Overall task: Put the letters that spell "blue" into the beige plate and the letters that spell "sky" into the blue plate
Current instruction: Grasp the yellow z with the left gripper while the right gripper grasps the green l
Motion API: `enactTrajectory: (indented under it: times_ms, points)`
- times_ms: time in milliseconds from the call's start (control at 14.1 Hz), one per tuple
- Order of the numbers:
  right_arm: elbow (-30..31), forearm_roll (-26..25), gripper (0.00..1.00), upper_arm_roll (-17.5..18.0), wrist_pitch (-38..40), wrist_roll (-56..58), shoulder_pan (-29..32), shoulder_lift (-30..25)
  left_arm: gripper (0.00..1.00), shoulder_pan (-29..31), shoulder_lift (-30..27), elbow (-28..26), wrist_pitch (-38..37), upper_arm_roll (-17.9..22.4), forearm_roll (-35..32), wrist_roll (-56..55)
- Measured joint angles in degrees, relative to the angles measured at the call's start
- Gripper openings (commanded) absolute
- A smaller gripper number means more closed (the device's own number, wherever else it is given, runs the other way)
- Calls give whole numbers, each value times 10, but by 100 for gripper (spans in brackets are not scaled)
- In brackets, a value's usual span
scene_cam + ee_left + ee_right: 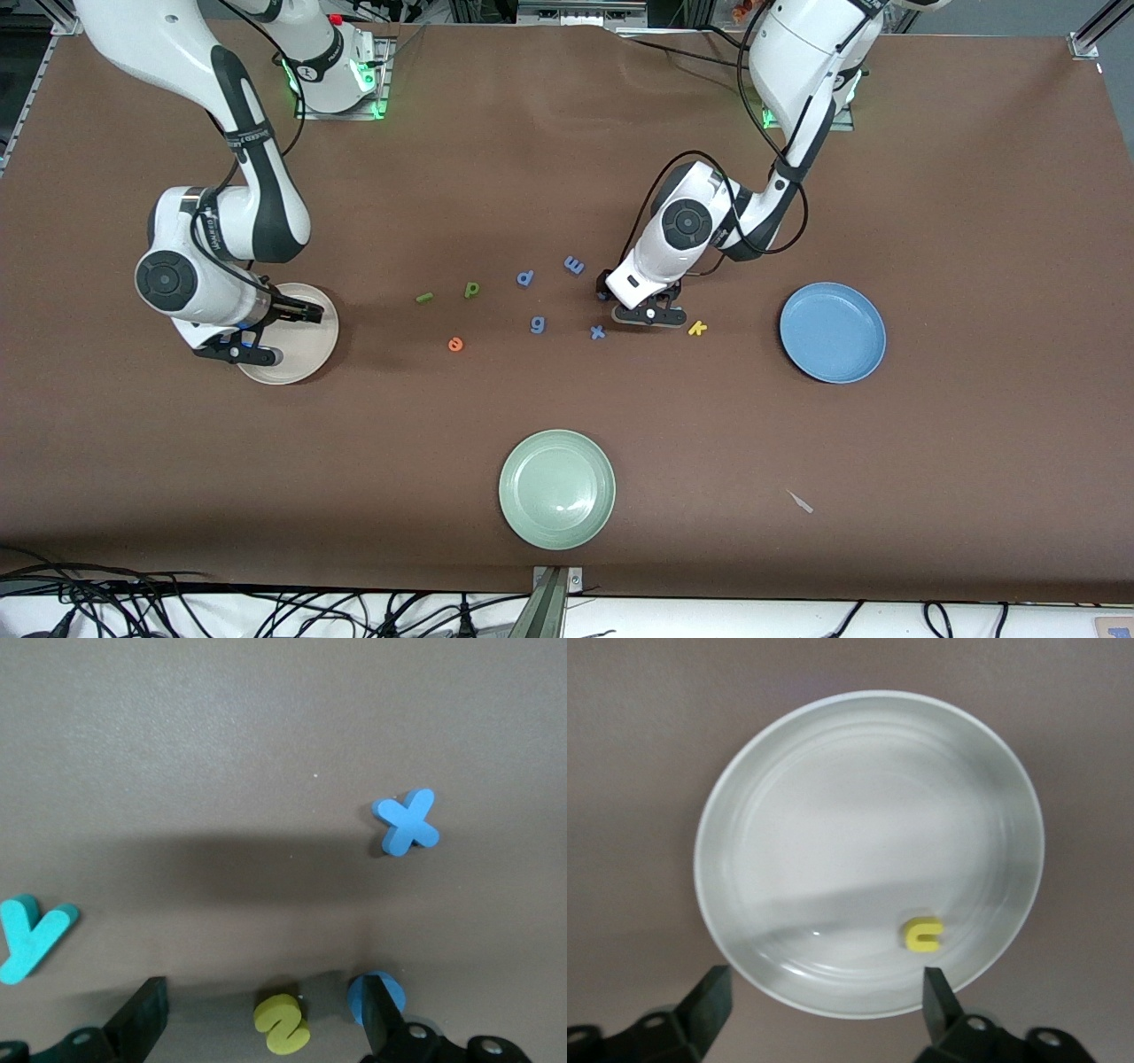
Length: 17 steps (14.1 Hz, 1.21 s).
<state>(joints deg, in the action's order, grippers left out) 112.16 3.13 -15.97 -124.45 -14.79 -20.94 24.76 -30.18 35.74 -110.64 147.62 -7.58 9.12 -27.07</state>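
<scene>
Curved foam u (923, 935) lies in glossy round beige plate (788, 771).

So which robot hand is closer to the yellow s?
The left gripper: its open fingers straddle the yellow s on the table. The right gripper hangs open over the beige plate.

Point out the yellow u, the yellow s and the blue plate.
yellow u (923, 934): right wrist view, middle of the letter, lying in the beige plate.
yellow s (283, 1023): left wrist view, middle of the letter.
blue plate (833, 332): front view, bare middle of its floor.
</scene>
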Motion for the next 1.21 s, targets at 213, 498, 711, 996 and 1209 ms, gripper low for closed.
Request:
enactTrajectory:
  times_ms: [213, 498, 711, 996, 1209]
  points:
    - [-6, 1, 100, 29, 1, -120, -2, -5, 99, 0, -1, 2, -1, 5, 0, 0]
    - [-6, 2, 100, 80, 1, -288, -3, -14, 68, 0, -11, 7, -22, 11, -2, 0]
    - [-6, 2, 100, 110, 1, -394, -4, -18, 45, 0, -18, 7, -39, 11, -2, 0]
    - [1, 2, 100, 153, -15, -518, -4, -20, 46, -3, -18, 7, -42, 11, -2, -11]
    - [42, 2, 100, 166, -66, -562, -4, -28, 50, -13, -18, 7, -43, 11, -2, -31]
